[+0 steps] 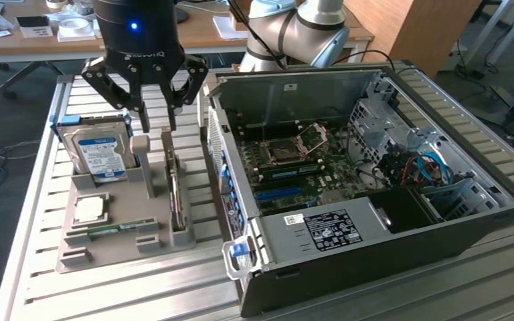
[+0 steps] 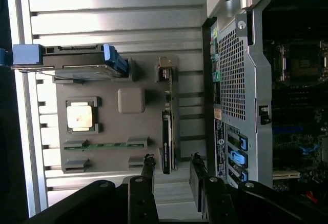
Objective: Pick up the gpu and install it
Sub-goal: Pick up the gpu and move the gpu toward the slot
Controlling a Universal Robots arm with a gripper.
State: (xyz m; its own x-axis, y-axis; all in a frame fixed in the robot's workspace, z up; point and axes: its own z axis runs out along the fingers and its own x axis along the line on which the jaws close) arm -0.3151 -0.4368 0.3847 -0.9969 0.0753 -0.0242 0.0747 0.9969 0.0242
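Note:
The gpu (image 1: 177, 197) is a thin card standing on edge in a slot of the grey holder tray (image 1: 118, 253), on the side nearest the open computer case (image 1: 373, 254). In the wrist view the gpu (image 2: 167, 131) appears as a narrow dark strip with a metal bracket end. My gripper (image 1: 158, 124) hangs well above the card. Its fingers are open, one on each side of the card's line, with nothing between them. In the wrist view my gripper (image 2: 172, 163) straddles one end of the strip.
The tray (image 2: 110, 129) also holds an upright blue-labelled hard drive (image 1: 96, 152), a processor (image 1: 89, 208) and a green memory stick (image 1: 114, 229). The case lies open with its motherboard (image 1: 297, 164) and blue slots (image 1: 275, 194) exposed. All rests on a slatted metal table (image 1: 34, 221).

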